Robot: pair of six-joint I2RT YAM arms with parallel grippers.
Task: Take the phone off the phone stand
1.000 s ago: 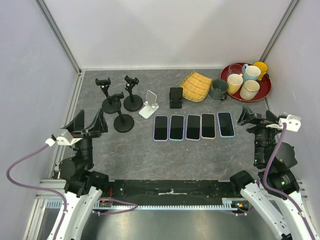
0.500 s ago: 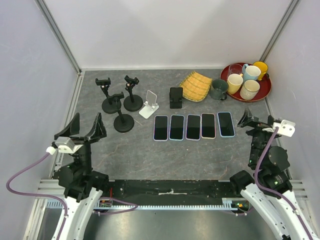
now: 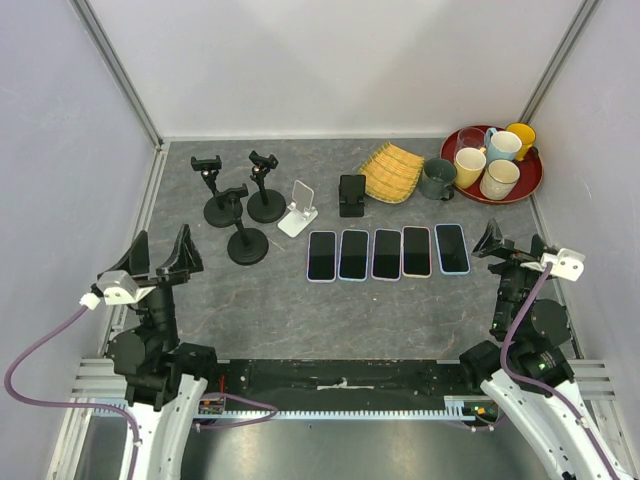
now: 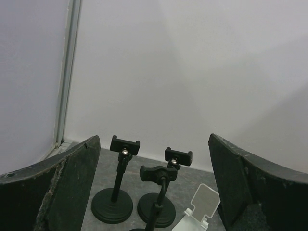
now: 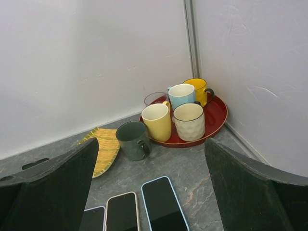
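Five phones lie flat in a row on the grey table; the leftmost (image 3: 322, 255) and rightmost (image 3: 452, 248) bracket the row. No stand carries a phone. Three black clamp stands (image 3: 246, 228) stand at the back left, with a white folding stand (image 3: 298, 208) and a small black stand (image 3: 351, 195) beside them. My left gripper (image 3: 158, 262) is open and empty at the near left, facing the clamp stands (image 4: 156, 190) and white stand (image 4: 202, 206). My right gripper (image 3: 512, 245) is open and empty at the near right, just right of the blue-edged phone (image 5: 163, 204).
A red tray (image 3: 528, 185) with several mugs sits at the back right corner. A dark green mug (image 3: 437, 178) and a yellow woven mat (image 3: 390, 172) lie beside it. White walls close in the table on three sides.
Both arms have drawn back toward the near edge. The left gripper moved nearer and slightly left, the right gripper moved nearer. The phones and stands have not moved.
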